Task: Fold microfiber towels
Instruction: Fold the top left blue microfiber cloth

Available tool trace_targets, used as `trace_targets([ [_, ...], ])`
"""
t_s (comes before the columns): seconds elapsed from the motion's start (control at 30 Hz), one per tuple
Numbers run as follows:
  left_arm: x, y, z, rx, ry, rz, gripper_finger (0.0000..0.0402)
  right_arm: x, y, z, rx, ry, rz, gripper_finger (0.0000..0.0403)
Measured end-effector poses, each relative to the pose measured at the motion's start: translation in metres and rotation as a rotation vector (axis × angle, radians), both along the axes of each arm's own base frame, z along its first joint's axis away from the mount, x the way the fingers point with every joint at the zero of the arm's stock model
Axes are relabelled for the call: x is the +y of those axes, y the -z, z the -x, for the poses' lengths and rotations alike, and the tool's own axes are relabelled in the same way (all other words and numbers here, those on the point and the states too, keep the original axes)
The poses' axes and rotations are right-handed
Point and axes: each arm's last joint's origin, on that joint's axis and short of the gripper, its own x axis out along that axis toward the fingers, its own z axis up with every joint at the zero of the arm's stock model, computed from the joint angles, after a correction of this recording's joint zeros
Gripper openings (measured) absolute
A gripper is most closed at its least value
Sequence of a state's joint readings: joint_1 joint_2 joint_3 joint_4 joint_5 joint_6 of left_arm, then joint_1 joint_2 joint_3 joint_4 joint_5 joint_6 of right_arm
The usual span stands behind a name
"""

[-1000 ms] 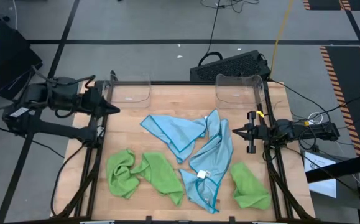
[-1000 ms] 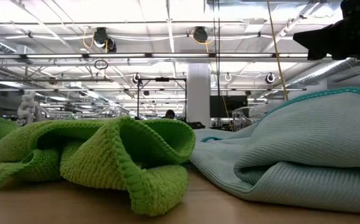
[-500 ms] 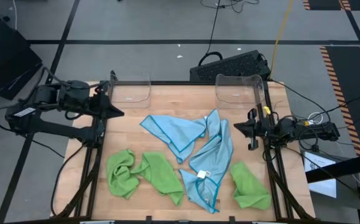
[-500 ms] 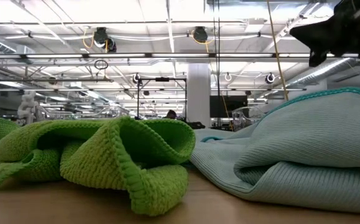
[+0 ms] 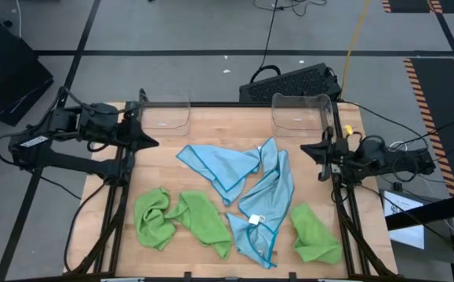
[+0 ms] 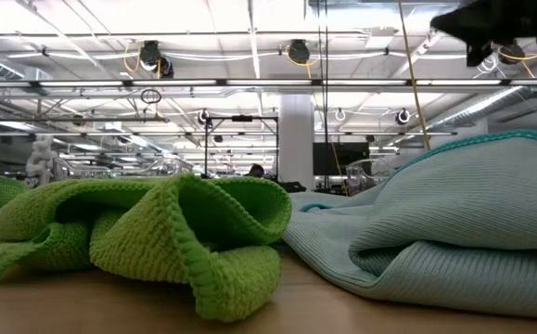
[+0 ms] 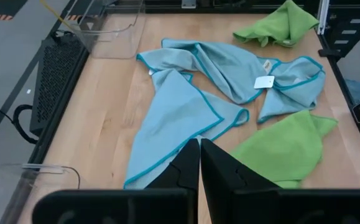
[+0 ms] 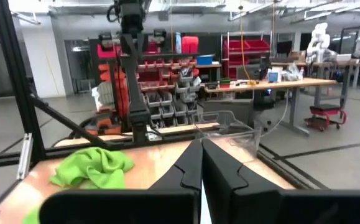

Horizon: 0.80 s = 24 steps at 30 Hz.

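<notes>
1. Both arms moving: left gripper [image 5: 150, 142] at 9 o'clock edge, right gripper [image 5: 306, 150] at 3 o'clock, jaws together, empty.
2. Blue towels [image 5: 246, 184] crumpled mid-tabletop [image 5: 172, 176]; green towels [image 5: 183, 219] at 6 o'clock.
3. I'd open jaws, pinch one teal corner, spread flat first.

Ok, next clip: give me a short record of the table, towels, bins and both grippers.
blue towels: two, unfolded, crumpled mid-table, overlapping
green towels: three, crumpled along near edge
bins: two clear, at far edge
left gripper: jaws shut, empty, above left side
right gripper: jaws shut, empty, above right side
folding: not begun
</notes>
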<state>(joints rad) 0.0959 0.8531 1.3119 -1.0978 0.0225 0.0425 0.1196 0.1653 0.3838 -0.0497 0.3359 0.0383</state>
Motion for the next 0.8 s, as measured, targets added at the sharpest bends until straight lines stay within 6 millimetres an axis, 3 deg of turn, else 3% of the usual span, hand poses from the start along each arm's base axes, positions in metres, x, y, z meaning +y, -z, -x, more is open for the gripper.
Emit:
trace_targets([
  [0.23,0.001,0.003,-0.007,0.021,-0.009,0.013,0.0019,0.001,-0.045,-0.006,0.102,0.001,0.002,0.0],
  [0.5,0.003,0.013,-0.033,0.107,-0.017,0.032,0.0019,0.003,-0.081,-0.025,0.203,0.003,-0.031,0.0],
  [0.6,0.005,0.021,-0.049,0.165,-0.012,0.03,0.0019,0.004,-0.082,-0.035,0.254,0.005,-0.039,0.0],
  [0.8,-0.002,0.049,-0.094,0.262,0.069,-0.044,0.0023,0.006,-0.063,-0.053,0.364,0.008,-0.034,0.0],
])
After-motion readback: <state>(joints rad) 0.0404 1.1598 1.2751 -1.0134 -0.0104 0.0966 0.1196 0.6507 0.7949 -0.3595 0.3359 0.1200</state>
